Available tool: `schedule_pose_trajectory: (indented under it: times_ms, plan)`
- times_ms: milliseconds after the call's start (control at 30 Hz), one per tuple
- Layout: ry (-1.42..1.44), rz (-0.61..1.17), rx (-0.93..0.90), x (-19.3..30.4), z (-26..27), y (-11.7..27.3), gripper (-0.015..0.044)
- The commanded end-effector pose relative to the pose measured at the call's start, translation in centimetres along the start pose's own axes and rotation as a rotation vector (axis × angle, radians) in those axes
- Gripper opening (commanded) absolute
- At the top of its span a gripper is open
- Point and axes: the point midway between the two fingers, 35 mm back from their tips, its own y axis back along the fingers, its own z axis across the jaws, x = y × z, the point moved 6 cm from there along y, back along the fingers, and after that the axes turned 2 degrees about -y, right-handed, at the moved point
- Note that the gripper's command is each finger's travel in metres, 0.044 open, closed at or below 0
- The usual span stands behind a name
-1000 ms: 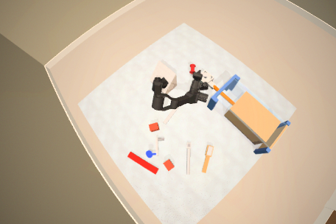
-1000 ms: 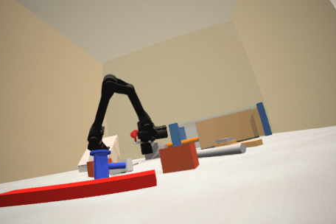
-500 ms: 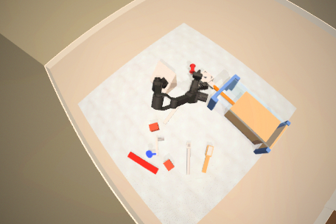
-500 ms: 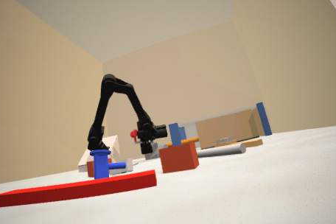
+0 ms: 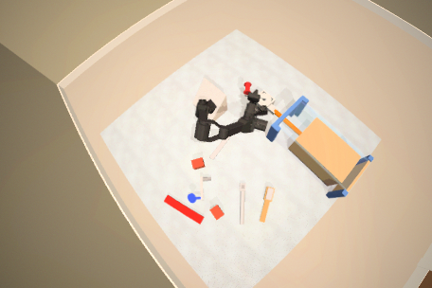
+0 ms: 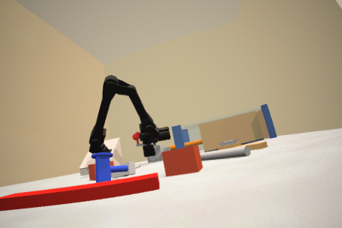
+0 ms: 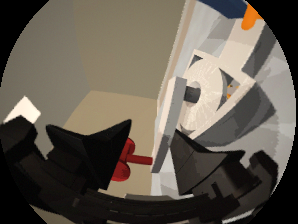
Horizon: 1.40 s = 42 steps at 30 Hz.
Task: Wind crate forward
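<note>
The crate (image 5: pixel 329 149) (image 6: pixel 230 132) sits flat inside the clear-panelled cubby, well back from the blue frame (image 5: pixel 289 117) at its mouth. An orange strap (image 5: pixel 291 124) runs from it toward the winch (image 5: pixel 266 98) (image 7: pixel 207 95). The crank handle's grey arm (image 7: pixel 169 122) stands over the winch, its short shaft reaching the middle of the pale drum. The handle's red knob (image 5: pixel 247 88) (image 6: pixel 136 136) (image 7: pixel 120 171) is partly hidden behind the left finger. My gripper (image 7: pixel 149 125) is partly open around the knob's stem and the arm's end, with gaps visible; it does not clamp them.
A pale wedge block (image 5: pixel 206 92) stands behind the arm. Two orange-red blocks (image 5: pixel 198 163) (image 5: pixel 217 211), a red bar (image 5: pixel 184 209) (image 6: pixel 79 191), a blue knobbed piece (image 5: pixel 192 198) (image 6: pixel 103 169), a pale long tool (image 5: pixel 243 204) and an orange tool (image 5: pixel 266 206) lie on the bench.
</note>
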Motion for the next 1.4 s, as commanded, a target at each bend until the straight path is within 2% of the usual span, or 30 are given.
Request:
schedule_pose_trajectory:
  times_ms: [0,700,833,1000,1367]
  plan:
    - [-0.009,0.003,-0.009,0.1,0.1,0.0,0.0240]
    - [-0.002,-0.001,0.001,-0.1,0.0,0.2,0.0240]
    - [-0.005,-0.008,0.010,-0.6,-0.2,3.5,0.0240]
    - [-0.005,-0.002,0.005,-0.1,-0.2,10.8,0.0240]
    - [-0.005,-0.001,0.005,0.0,-0.2,11.1,0.0240]
